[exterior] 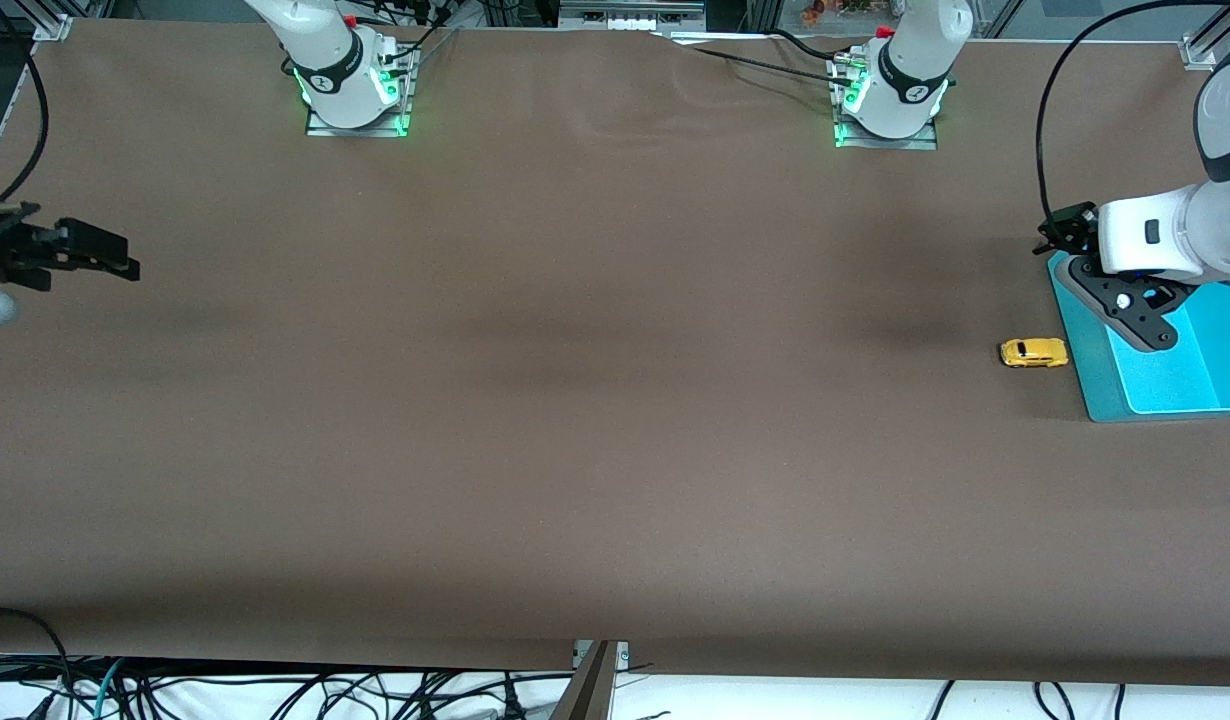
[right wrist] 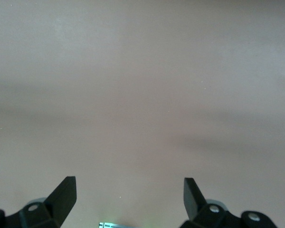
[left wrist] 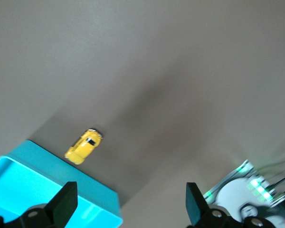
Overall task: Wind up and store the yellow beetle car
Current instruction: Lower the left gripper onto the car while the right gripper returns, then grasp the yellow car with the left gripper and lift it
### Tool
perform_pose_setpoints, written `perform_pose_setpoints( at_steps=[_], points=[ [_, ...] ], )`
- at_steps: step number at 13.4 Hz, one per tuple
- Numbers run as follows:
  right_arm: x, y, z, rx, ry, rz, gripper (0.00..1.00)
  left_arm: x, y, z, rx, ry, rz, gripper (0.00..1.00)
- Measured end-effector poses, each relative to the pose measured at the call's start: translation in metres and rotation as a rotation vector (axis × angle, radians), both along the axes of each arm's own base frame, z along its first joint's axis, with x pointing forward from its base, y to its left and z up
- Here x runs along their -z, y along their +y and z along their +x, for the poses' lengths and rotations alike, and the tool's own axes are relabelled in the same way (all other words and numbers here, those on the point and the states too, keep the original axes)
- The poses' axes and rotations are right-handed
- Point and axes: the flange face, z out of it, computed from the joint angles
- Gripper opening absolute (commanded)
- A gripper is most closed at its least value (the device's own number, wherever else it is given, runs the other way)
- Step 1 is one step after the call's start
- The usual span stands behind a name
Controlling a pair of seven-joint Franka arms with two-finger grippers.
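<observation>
Yellow beetle car (exterior: 1034,353) beside the blue tray (exterior: 1105,400); open, empty left gripper (left wrist: 128,202) above the tray, right gripper (right wrist: 129,197) far away.

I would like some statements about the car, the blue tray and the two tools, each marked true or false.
1. The yellow beetle car lies on the table beside the blue tray. True.
2. The car is inside the tray. False: it is on the brown table cover, outside the tray's rim.
3. The left tool is open and holds nothing. True.
4. The left tool is over the middle of the table. False: it is over the tray, at the left arm's end.
5. The right tool grips the car. False: it is open and empty, over bare table at the right arm's end.
</observation>
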Motion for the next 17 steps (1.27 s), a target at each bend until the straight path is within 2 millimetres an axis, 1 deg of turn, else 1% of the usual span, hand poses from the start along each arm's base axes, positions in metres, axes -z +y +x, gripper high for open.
perform_pose_setpoints(
  at_steps=[1, 3, 4, 6, 7, 9, 10, 12, 15, 17],
  points=[
    [-0.002, -0.002, -0.005, 0.004, 0.0, -0.02, 1.0, 0.007, 0.009, 0.003, 0.065, 0.001, -0.009, 1.0],
    [0.008, -0.004, -0.007, 0.002, 0.02, -0.038, 1.0, 0.027, 0.031, 0.008, 0.177, 0.0, -0.038, 1.0],
    [0.014, -0.002, -0.007, 0.0, 0.032, -0.039, 1.0, 0.043, 0.047, 0.009, 0.238, -0.008, -0.044, 1.0],
    [0.021, -0.001, -0.009, -0.002, 0.047, -0.04, 1.0, 0.082, 0.084, 0.005, 0.338, -0.028, -0.065, 1.0],
    [0.022, 0.0, -0.012, -0.003, 0.052, -0.041, 1.0, 0.106, 0.103, -0.001, 0.382, -0.03, -0.081, 1.0],
    [0.021, 0.002, -0.016, -0.005, 0.055, -0.043, 1.0, 0.157, 0.129, -0.012, 0.466, -0.018, -0.102, 1.0],
    [0.021, 0.002, -0.018, -0.004, 0.056, -0.044, 1.0, 0.182, 0.137, -0.015, 0.491, -0.023, -0.109, 1.0],
    [0.021, 0.002, -0.018, 0.012, 0.057, -0.047, 1.0, 0.218, 0.147, -0.018, 0.53, -0.047, -0.115, 1.0],
    [0.022, 0.002, -0.018, 0.026, 0.056, -0.049, 1.0, 0.259, 0.165, -0.025, 0.549, -0.058, -0.13, 1.0],
    [0.022, 0.002, -0.018, 0.028, 0.055, -0.049, 1.0, 0.277, 0.175, -0.037, 0.569, -0.091, -0.126, 1.0]
  ],
)
